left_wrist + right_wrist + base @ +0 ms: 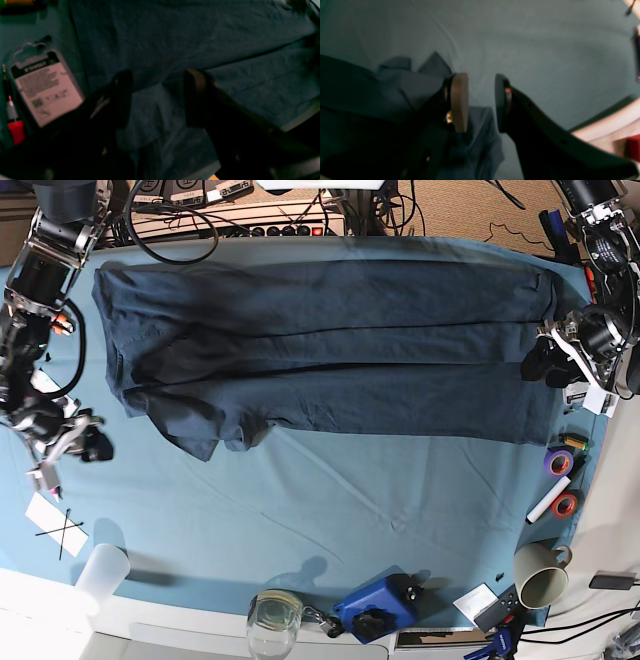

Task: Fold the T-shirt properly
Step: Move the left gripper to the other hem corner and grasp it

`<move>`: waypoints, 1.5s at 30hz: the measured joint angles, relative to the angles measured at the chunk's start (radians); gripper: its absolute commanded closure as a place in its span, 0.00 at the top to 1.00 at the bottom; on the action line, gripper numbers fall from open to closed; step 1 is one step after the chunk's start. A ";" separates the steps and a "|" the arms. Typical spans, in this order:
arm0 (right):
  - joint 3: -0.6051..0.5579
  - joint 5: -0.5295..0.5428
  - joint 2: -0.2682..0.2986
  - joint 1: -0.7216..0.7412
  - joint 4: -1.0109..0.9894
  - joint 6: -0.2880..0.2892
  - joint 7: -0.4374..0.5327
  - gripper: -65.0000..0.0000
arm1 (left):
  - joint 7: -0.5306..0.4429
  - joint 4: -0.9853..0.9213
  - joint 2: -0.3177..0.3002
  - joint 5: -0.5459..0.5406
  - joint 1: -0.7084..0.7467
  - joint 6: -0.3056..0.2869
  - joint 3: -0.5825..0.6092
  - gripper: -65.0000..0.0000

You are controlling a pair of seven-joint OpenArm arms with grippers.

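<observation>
Left wrist: left claw [157,97] apart above T-shirt [200,50]; risks pinching tablecloth [57,27] too; right wrist: right claw [481,100] apart beside sleeve [407,82], empty; base: T-shirt across worktop [350,490], lopsided fold likely.

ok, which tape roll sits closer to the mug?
The red tape roll, beside the white marker; the purple tape roll lies farther from the mug.

My table wears a teal tablecloth [330,510]; the T-shirt [330,350] lies far, a mug [541,576] near right.
</observation>
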 measured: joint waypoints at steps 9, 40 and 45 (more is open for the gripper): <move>-0.134 -0.112 -0.102 -0.002 -0.159 0.000 0.119 0.29 | -0.008 0.000 0.000 0.000 0.000 0.000 0.000 0.51; -0.127 -0.148 -0.217 0.011 -0.213 0.005 0.160 0.29 | -0.212 -0.419 -0.016 0.576 -0.359 0.167 0.286 0.51; -0.127 -0.149 -0.216 0.011 -0.213 0.004 0.160 0.19 | -0.159 -0.528 -0.031 0.512 -0.411 0.147 0.280 0.47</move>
